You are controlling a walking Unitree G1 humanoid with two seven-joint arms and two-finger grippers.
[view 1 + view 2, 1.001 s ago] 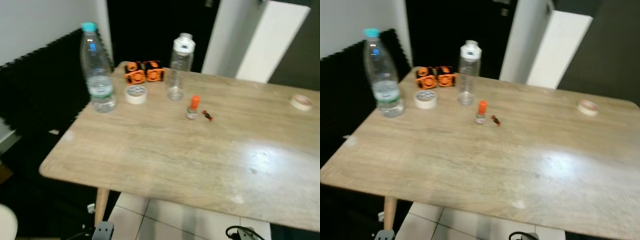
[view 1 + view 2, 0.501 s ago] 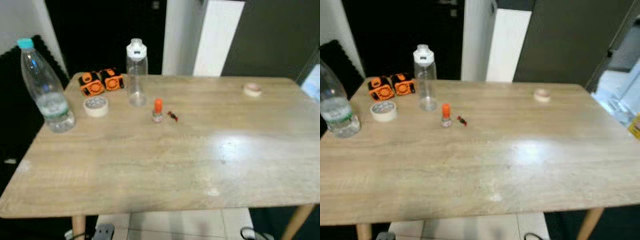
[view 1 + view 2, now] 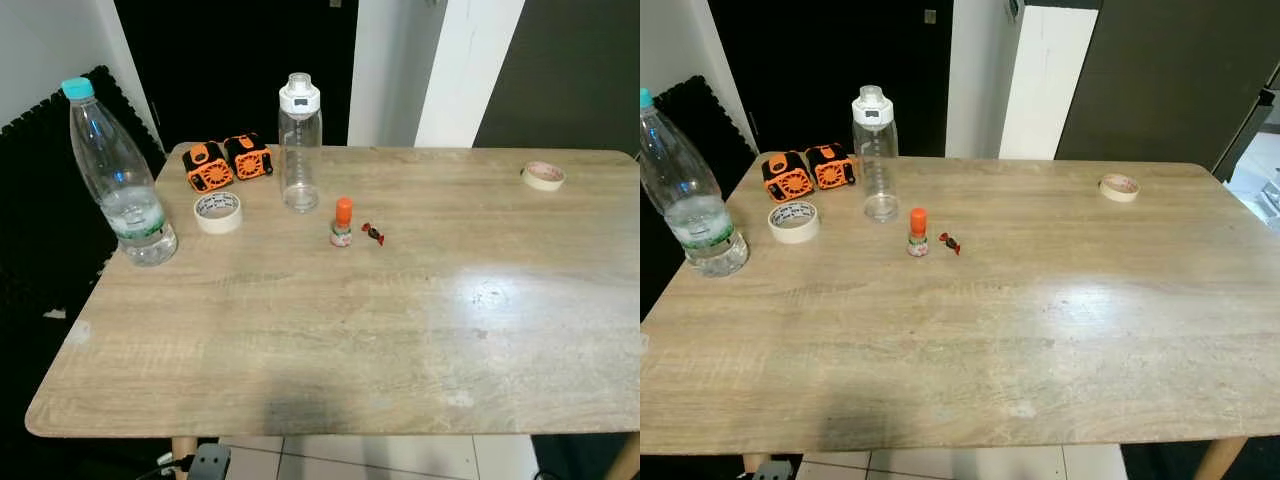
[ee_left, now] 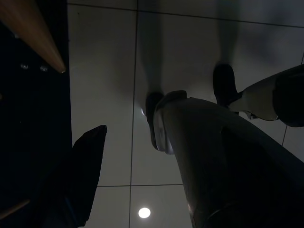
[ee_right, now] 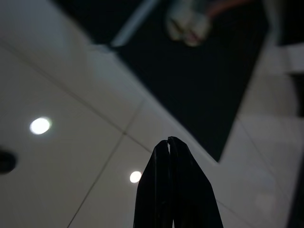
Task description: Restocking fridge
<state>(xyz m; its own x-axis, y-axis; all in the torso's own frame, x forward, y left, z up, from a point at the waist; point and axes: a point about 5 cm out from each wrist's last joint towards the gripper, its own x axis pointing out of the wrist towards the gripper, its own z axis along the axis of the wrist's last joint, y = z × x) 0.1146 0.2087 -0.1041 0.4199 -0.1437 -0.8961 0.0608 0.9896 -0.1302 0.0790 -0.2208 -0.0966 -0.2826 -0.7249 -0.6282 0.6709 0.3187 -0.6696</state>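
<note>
On the wooden table stand a tall water bottle with a teal cap, a clear bottle with a white lid and a tiny orange-capped bottle. A small red wrapped candy lies beside the tiny bottle. My right gripper hangs shut over a pale tiled floor, holding nothing. My left gripper hangs idle in the dark near my own leg.
Two orange-and-black gadgets and a tape roll sit at the table's back left, another tape roll at the back right. Behind are a dark doorway, a white pillar and a dark panel. A table leg slants nearby.
The whole picture has swung from the table's left corner to a square-on view, so the camera moved. The things on the table have kept their places.
</note>
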